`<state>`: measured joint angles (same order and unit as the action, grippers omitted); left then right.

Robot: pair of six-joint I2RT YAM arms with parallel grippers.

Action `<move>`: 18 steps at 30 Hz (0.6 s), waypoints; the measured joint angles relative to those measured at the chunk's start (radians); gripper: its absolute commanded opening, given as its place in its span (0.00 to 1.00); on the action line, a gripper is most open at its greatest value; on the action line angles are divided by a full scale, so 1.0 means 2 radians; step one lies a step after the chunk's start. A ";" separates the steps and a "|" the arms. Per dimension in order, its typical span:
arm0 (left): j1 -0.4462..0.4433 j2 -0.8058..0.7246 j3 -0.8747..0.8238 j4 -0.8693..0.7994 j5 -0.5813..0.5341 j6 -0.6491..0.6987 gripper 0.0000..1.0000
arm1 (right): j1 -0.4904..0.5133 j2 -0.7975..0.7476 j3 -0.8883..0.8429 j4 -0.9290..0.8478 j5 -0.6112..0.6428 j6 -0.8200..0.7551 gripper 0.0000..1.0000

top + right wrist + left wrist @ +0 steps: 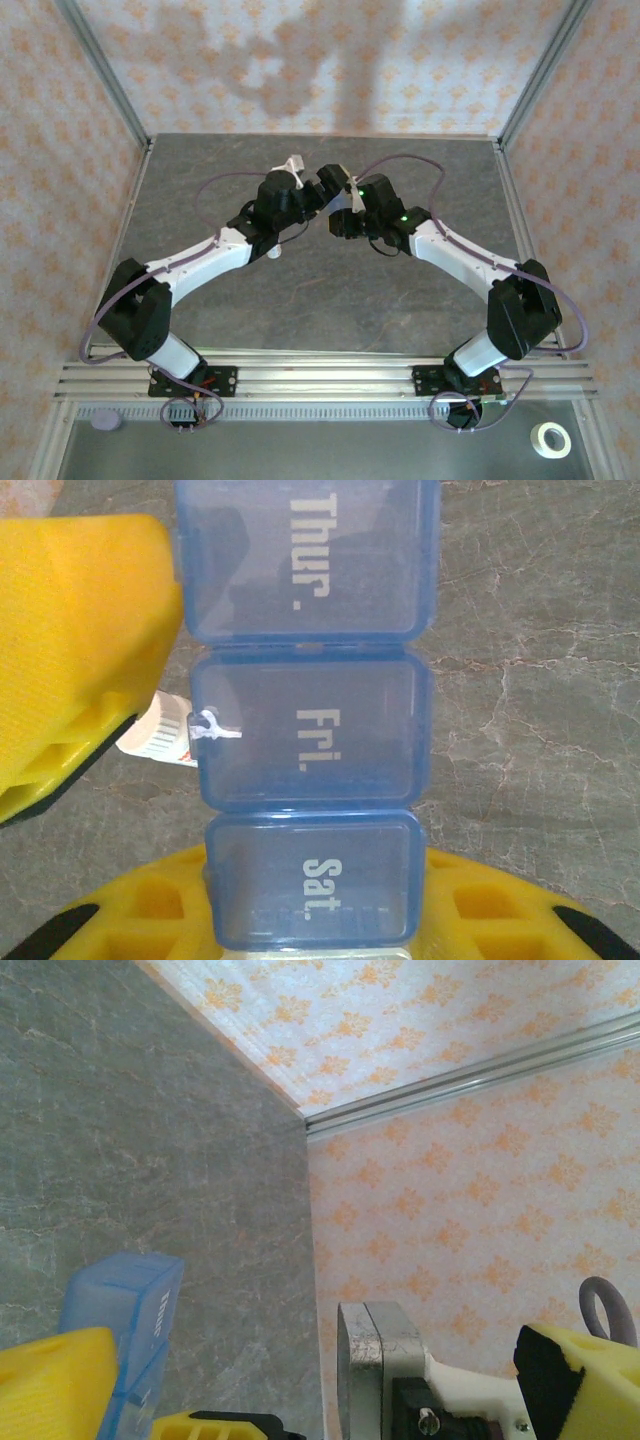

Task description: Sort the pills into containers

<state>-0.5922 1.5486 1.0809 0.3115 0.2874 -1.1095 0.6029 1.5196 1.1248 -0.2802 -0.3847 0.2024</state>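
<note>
Grey desk (330, 300); both arms meet mid-frame in the overhead view. The right end effector (315, 915) is clamped on the Sat. end of the blue pill organiser (310, 730), bottom centre of its wrist view. The Thur., Fri. and Sat. lids look shut. The left end effector (320, 1385) gapes wide and holds nothing, with the organiser at its lower-left finger. A small white bottle (158, 738) lies on the desk, left of centre. Likely step: getting ready to release the organiser. Next calls for opening the right gripper to let the organiser go.
</note>
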 measured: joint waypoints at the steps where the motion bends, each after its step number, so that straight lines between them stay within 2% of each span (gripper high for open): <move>1: -0.001 0.001 0.000 0.001 0.000 -0.002 0.99 | 0.000 0.000 0.000 0.000 0.001 0.001 0.32; 11: -0.017 0.003 0.021 0.026 0.007 -0.019 1.00 | -0.001 0.012 0.000 0.000 0.001 0.002 0.32; 15: -0.013 -0.012 0.019 -0.003 -0.021 -0.011 0.99 | -0.001 0.012 0.000 0.000 0.001 0.002 0.32; 18: 0.006 -0.039 0.007 -0.029 -0.042 -0.002 1.00 | -0.002 0.012 -0.002 0.000 0.002 0.001 0.32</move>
<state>-0.5793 1.4700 1.0950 0.2539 0.2031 -1.1130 0.5999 1.5429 1.1202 -0.2798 -0.3801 0.2035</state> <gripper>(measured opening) 0.990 0.371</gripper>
